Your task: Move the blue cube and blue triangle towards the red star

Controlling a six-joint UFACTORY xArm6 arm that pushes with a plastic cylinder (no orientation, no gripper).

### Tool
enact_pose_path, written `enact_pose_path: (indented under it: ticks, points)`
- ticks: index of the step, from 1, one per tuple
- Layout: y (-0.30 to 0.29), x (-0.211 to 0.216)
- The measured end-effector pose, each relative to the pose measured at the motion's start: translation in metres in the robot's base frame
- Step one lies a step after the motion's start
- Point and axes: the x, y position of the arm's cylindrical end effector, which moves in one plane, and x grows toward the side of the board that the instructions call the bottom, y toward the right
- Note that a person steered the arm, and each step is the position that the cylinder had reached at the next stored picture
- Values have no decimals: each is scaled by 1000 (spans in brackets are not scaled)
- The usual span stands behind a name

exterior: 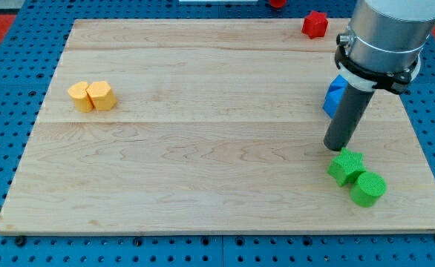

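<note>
My tip (337,147) rests on the wooden board (203,133) at the view's right. Blue blocks (334,95) sit just above it, partly hidden behind the rod; I cannot tell the cube from the triangle there. The red star (315,24) lies near the board's top edge, up and left of the blue blocks. The tip stands just below the blue blocks and just above the green star (346,165).
A green cylinder (368,188) touches the green star at the lower right. Two yellow blocks (92,96) sit together at the view's left. A red object (277,3) lies off the board at the top edge.
</note>
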Motion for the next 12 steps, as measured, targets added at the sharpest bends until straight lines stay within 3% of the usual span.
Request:
enact_pose_path:
  ticks: [7,10,12]
  points:
    - [-8,-32]
    - [-15,-7]
    - [34,-67]
